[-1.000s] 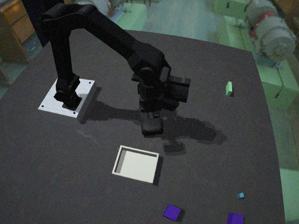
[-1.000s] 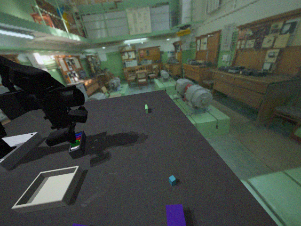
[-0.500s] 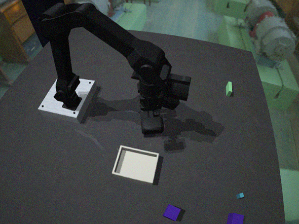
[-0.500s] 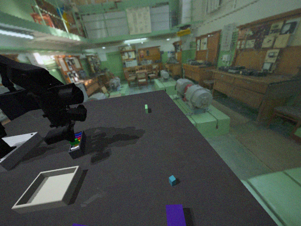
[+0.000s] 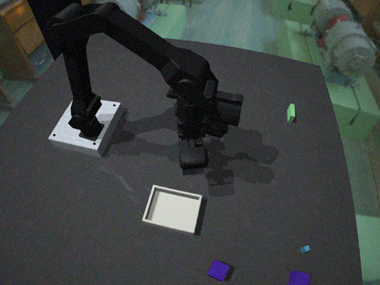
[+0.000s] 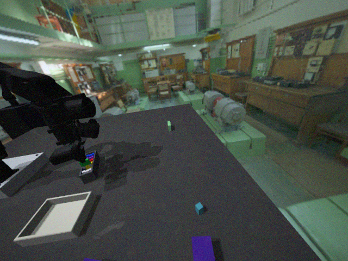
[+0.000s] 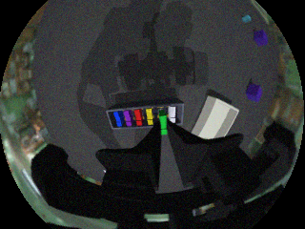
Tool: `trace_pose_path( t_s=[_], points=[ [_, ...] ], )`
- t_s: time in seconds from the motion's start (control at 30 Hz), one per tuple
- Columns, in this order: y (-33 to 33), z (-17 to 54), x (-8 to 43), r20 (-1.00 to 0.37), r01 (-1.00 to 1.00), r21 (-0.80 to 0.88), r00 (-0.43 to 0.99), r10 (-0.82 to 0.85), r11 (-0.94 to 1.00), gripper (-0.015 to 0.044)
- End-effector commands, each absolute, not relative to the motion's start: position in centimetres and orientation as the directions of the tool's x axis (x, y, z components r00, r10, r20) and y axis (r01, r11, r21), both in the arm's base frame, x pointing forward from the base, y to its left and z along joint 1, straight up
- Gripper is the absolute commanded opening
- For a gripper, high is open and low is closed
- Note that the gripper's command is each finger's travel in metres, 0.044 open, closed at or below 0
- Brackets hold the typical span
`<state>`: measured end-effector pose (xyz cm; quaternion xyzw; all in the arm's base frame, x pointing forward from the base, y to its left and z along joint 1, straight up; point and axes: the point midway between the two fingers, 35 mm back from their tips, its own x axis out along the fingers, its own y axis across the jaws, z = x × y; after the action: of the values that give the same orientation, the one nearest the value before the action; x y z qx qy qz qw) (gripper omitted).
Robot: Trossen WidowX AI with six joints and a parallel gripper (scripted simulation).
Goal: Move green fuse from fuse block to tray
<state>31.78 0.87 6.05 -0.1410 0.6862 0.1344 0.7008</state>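
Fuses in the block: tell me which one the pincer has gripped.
The green fuse. It sticks out of the fuse block between the pincer fingers; the blue, purple, red and yellow fuses sit seated in their row.

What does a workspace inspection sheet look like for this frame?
Surface: dark table, shadowed near the arm.
Job's things: green fuse gripped, raised above the block; whether fully free, cannot tell. Other fuses seated. Tray holds nothing.
Clutter: two purple cubes, cyan cube, pale green block, all apart from the tray.
Grippers: gripper jaws shut on the green fuse.
Cables: nothing seen.
Surroundings: workshop benches, motors, green plinths.
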Motion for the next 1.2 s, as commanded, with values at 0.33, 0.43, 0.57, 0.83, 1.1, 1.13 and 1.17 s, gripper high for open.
trace_pose_path(
  t_s=[0.33, 0.43, 0.57, 0.83, 1.1, 1.13, 1.17],
  points=[
    [0.9, 6.7, 31.7, -1.000, -0.379, -0.015, 0.022, -0.007, 0.925, 0.0000],
    [0.9, 7.0, 31.7, -1.000, -0.379, -0.015, 0.022, -0.007, 0.925, 0.0000],
    [0.9, 7.6, 31.7, -1.000, -0.379, -0.015, 0.022, -0.007, 0.925, 0.0000],
    [0.9, 8.9, 31.7, -1.000, -0.378, -0.015, 0.022, -0.007, 0.925, 0.0000],
    [-1.6, 9.1, 32.2, -1.000, -0.378, -0.016, 0.022, -0.009, 0.925, 0.0000],
    [-2.1, 9.1, 32.3, -1.000, -0.378, -0.017, 0.022, -0.009, 0.925, 0.0000],
    [-2.7, 9.2, 32.4, -1.000, -0.378, -0.017, 0.022, -0.010, 0.925, 0.0000]
  ],
)
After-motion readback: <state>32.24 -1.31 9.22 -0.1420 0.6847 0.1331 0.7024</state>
